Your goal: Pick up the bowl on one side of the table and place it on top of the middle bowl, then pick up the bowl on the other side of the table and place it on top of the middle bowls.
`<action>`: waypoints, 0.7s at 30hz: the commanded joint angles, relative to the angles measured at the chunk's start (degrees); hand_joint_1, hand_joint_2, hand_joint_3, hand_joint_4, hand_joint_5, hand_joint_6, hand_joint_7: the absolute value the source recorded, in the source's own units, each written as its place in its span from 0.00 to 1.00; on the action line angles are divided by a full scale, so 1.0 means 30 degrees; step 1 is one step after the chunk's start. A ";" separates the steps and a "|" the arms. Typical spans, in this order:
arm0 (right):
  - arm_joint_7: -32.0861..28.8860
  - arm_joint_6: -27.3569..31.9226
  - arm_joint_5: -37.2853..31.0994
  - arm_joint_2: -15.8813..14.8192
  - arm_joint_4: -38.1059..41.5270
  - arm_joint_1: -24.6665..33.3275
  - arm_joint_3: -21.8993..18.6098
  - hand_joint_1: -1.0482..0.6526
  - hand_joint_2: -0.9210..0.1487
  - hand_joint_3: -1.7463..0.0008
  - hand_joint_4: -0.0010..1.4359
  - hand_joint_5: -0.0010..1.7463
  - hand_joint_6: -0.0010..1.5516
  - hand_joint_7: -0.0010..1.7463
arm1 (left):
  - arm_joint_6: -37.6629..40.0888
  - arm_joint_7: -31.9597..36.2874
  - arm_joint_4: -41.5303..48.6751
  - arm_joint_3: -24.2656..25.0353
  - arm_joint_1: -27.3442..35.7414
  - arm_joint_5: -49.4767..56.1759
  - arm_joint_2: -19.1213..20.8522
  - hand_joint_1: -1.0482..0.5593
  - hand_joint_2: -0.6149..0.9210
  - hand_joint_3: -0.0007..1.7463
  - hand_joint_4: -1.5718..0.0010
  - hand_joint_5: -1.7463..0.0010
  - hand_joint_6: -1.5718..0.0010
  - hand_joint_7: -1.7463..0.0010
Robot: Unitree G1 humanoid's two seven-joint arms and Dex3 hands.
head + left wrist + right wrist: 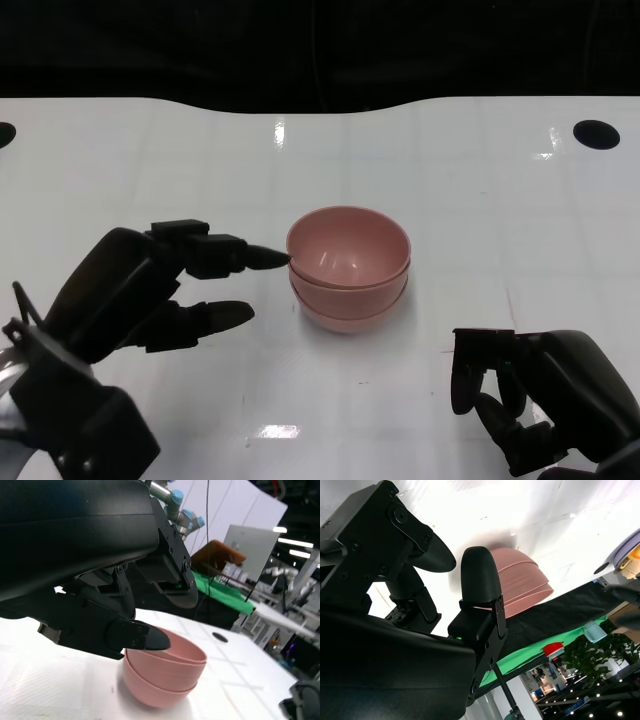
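Mid-tabletop, the bowl stack (349, 268) sits with my left hand (150, 285) empty, fingers spread, one fingertip at its rim; pulling away carelessly could tip the top bowl.

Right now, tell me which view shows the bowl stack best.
The head view: the whole pink bowl stack shows, inside included. The left wrist view shows it from the side behind a fingertip; the right wrist view shows part, behind a finger.
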 commanded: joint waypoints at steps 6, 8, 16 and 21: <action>0.0120 0.0129 0.0260 -0.0257 -0.0103 -0.0033 -0.0211 0.56 0.69 0.12 0.67 1.00 0.52 0.88 | -0.0300 -0.1880 0.0124 0.0576 0.1384 -0.3309 -0.0236 0.62 0.70 0.72 0.50 0.14 0.46 0.39; 0.0166 0.0143 0.0310 -0.0283 -0.0051 -0.0071 -0.0234 0.56 0.69 0.12 0.67 1.00 0.52 0.88 | -0.0081 -0.2367 0.0158 0.0595 0.1455 -0.3963 -0.0513 0.62 0.68 0.76 0.48 0.07 0.48 0.27; 0.0379 0.0298 0.0438 -0.0305 -0.0152 0.0004 -0.0312 0.56 0.67 0.12 0.66 1.00 0.52 0.88 | 0.1908 -0.3697 -0.1138 0.0989 0.2240 -0.4949 -0.1020 0.63 0.63 0.84 0.45 0.02 0.49 0.15; 0.0340 0.0283 0.0376 -0.0326 -0.0125 -0.0019 -0.0333 0.56 0.67 0.12 0.66 1.00 0.52 0.89 | 0.4745 -0.4579 -0.3007 0.1118 0.3274 -0.6157 -0.1047 0.63 0.63 0.84 0.44 0.02 0.49 0.13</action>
